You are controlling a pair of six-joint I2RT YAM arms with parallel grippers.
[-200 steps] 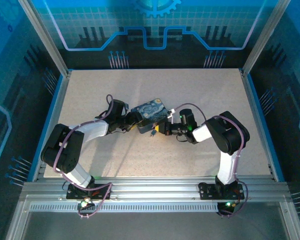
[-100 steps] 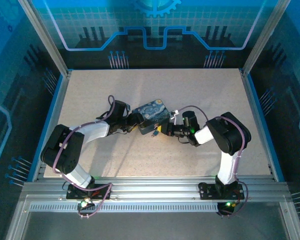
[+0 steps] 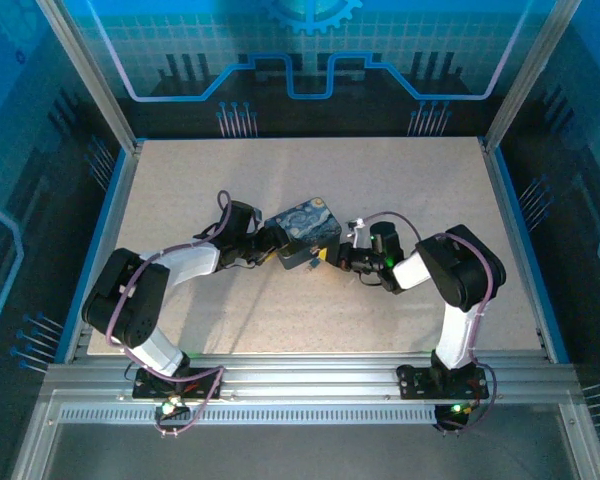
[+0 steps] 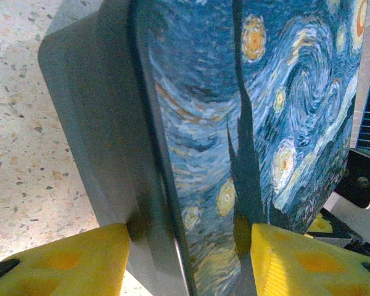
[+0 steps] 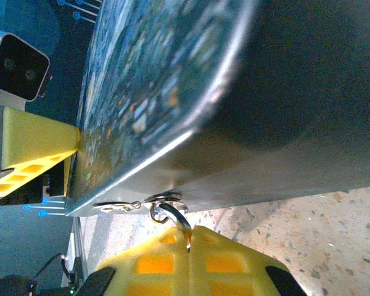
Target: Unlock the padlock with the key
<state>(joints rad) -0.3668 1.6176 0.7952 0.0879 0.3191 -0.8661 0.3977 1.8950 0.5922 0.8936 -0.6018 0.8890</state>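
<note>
Two pincers engaged: my left pincer [image 4: 185, 253] clamps blue rectangular painted tin [image 4: 283, 123]; my right pincer [image 5: 190, 233], shut, pinches small silvery metal ring [image 5: 166, 211] at tin's near-right edge. Unlocking judged pending.

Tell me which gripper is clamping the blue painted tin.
The left gripper: its yellow fingers squeeze the tin from both sides. The right gripper only pinches a small metal ring.

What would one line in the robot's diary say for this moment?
left pincer: gripping blue tin | right pincer: shut on small metal loop at tin's edge
</note>
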